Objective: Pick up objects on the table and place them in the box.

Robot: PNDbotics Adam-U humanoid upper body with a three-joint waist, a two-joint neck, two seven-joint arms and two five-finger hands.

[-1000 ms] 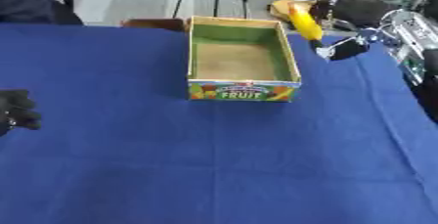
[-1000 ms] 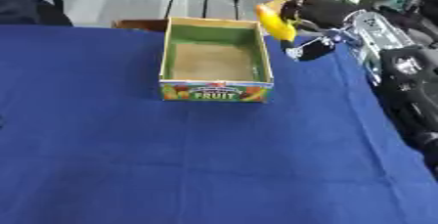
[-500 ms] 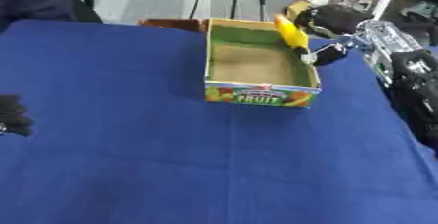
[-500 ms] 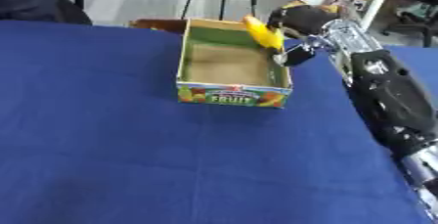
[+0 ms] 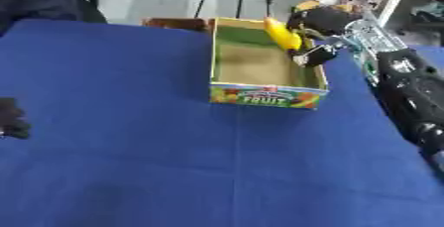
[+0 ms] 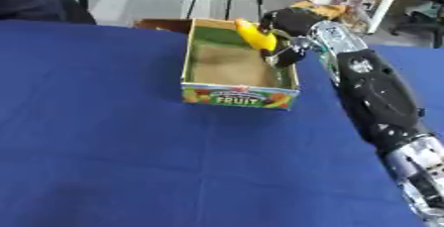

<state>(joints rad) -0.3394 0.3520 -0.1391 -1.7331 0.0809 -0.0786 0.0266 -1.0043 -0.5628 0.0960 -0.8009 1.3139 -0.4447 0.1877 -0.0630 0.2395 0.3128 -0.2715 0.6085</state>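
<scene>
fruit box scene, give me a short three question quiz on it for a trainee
1. True or false: the yellow banana-shaped object lies flat on the blue tablecloth, clear of both hands.
2. Multiple choice: where is the robot's right hand?
A. resting near the lower right corner
B. at the far right corner of the open cardboard fruit box, over its rim
C. flat on the cloth in front of the box
3. Fill in: the robot's left hand shows at the ___ edge of the left eye view.

Key:
1. False: the right hand holds it, tilted, above the box's far right corner.
2. B
3. left
</scene>
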